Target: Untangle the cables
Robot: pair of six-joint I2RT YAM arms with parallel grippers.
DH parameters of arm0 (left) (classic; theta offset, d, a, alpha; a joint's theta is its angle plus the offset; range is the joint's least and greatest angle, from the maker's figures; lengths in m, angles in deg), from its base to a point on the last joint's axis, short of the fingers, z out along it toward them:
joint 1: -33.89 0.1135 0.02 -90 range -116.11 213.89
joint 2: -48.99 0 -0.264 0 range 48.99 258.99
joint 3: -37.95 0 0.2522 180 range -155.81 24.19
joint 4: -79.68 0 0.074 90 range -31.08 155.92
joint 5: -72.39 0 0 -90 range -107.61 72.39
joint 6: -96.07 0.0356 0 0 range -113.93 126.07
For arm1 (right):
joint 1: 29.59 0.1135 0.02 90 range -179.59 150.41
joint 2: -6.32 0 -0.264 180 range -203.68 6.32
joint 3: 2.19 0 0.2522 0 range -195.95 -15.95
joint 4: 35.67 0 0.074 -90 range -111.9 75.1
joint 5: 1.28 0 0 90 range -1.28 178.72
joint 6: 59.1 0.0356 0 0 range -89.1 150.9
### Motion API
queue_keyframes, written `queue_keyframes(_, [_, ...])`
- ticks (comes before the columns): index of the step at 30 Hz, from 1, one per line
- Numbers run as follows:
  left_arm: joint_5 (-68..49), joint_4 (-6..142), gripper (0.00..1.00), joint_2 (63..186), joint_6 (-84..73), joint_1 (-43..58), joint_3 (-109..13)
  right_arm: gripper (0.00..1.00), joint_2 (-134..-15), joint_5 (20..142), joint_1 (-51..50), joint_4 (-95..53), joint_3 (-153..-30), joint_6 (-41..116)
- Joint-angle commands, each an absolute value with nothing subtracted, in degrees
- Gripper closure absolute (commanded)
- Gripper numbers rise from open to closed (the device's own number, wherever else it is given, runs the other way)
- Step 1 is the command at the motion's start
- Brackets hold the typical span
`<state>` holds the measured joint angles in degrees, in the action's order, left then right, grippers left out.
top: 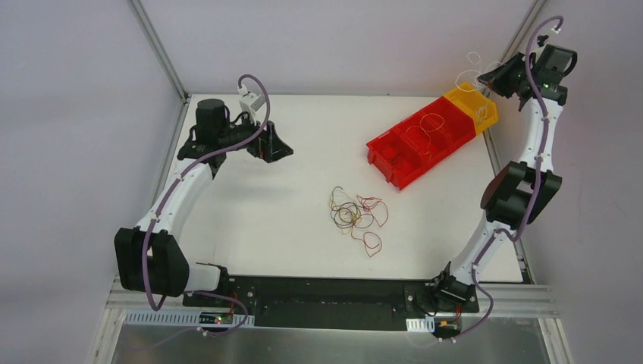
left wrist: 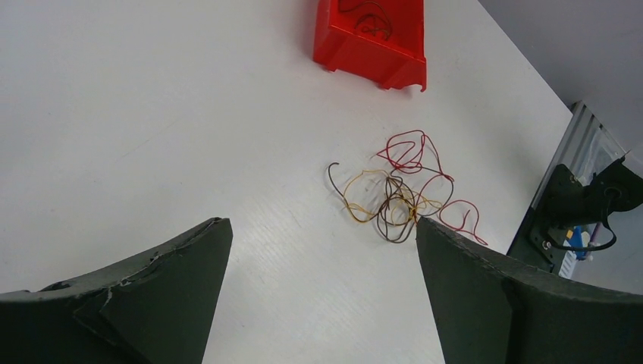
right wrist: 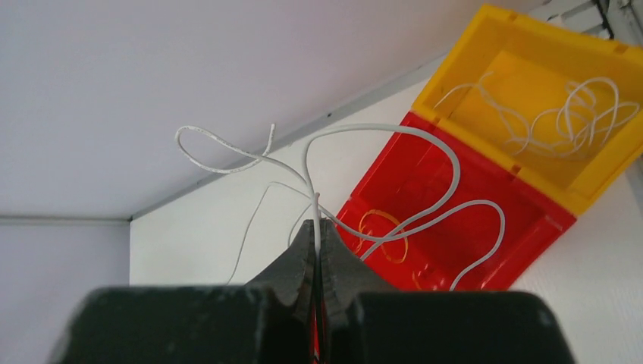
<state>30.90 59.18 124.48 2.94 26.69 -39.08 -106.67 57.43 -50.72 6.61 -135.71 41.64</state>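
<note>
A tangle of thin red, yellow and dark cables [top: 358,214] lies on the white table near the middle; it also shows in the left wrist view [left wrist: 398,193]. My right gripper [top: 491,76] is raised at the far right, above the yellow bin, and is shut [right wrist: 317,224] on a white cable [right wrist: 394,136] that loops out from the fingertips. My left gripper [top: 279,146] hangs open and empty over the far left of the table, well away from the tangle; in the left wrist view [left wrist: 322,227] its jaws stand wide apart.
A row of red bins [top: 413,144] with a yellow bin [top: 476,102] at its far end stands at the back right. The yellow bin [right wrist: 531,83] holds white cables [right wrist: 576,121]; the red bins [right wrist: 425,197] hold orange loops. The table's right edge runs beside the bins.
</note>
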Motion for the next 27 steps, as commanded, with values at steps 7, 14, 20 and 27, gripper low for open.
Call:
queue_keyframes(7, [28.5, 51.3, 0.03, 129.2, 5.2, 26.0, -46.8, 1.00, -127.1, 73.0, -50.3, -15.2, -150.5, 48.6])
queue_keyframes(14, [25.3, 47.3, 0.03, 130.5, 5.5, 26.1, -48.1, 1.00, -137.1, 81.5, -50.0, -24.6, -153.6, 45.9])
queue_keyframes(20, [23.4, 44.4, 0.02, 131.9, 7.6, 26.0, -50.2, 1.00, -141.7, 82.4, -49.4, -25.0, -155.3, 41.5])
queue_keyframes(27, [22.3, 42.5, 0.02, 133.3, 8.6, 26.1, -52.1, 0.93, -143.4, 82.9, -48.0, -24.3, -153.7, 38.6])
